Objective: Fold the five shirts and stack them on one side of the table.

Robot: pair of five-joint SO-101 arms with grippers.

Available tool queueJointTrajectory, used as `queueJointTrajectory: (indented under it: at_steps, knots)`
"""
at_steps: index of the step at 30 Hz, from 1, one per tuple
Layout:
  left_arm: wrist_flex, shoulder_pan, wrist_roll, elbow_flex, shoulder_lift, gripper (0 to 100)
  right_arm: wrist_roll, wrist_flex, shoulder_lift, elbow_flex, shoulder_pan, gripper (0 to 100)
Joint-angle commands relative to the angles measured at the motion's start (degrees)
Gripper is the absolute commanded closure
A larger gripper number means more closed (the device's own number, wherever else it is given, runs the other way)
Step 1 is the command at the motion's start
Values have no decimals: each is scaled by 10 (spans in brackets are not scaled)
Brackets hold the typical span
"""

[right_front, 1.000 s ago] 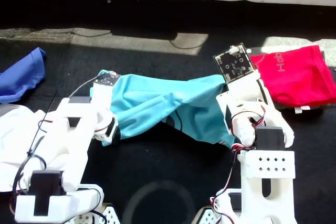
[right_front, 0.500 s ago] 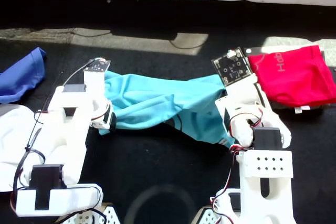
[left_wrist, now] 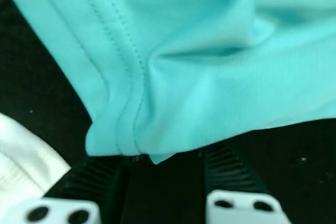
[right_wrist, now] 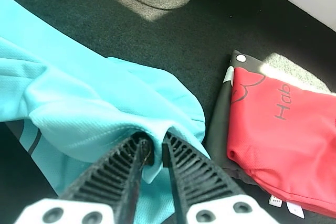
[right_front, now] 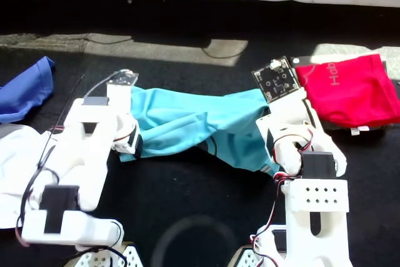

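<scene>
I'm working the teal shirt (right_front: 187,123), which is lying stretched in a loose, twisted band on the table (right_front: 187,211), one end just beside the red shirt (right_front: 350,89) and the rest running away from it. The right gripper (right_wrist: 152,153) is pinching a fold at the end near the red shirt, its fingers closed on the cloth. The left gripper (left_wrist: 163,174) is sitting at the end far from the red shirt, fingers spread apart with the stitched hem corner at their tips, not clamped as far as I can tell. I'm judging this fabric as light, limp and a bit slick, so it will sag and bunch. Best hold is on the doubled hem or a corner, not the thin middle. The blue shirt (right_front: 25,89) and white shirt (right_front: 15,154) are lying well apart from the red shirt, beyond the teal one.
</scene>
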Motion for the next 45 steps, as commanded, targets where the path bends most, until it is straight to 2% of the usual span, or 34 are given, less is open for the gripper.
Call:
queueJointTrajectory:
  at_steps: [1,6,10,18,21,27,38,41,45]
  knots:
    - [-27,11,19,-34,50,818,7,-2,-16,-4,-5,992]
    - [3,20,25,-73,67,827,7,-1,-17,-3,-5,992]
    - [26,31,22,-75,37,1000,6,0,-17,0,-5,992]
    - [96,31,22,-77,-89,991,0,-12,-17,0,-5,992]
    - [143,31,22,-100,-156,991,-45,-60,-17,-5,5,992]
    - [253,29,23,-234,-256,991,-67,-95,-12,-86,16,992]
    - [374,29,24,-552,-263,991,-66,-89,50,-343,18,992]
    - [423,29,24,-625,-264,991,-66,-55,51,-411,18,992]
    - [441,27,24,-669,-269,991,-66,7,51,-498,18,992]
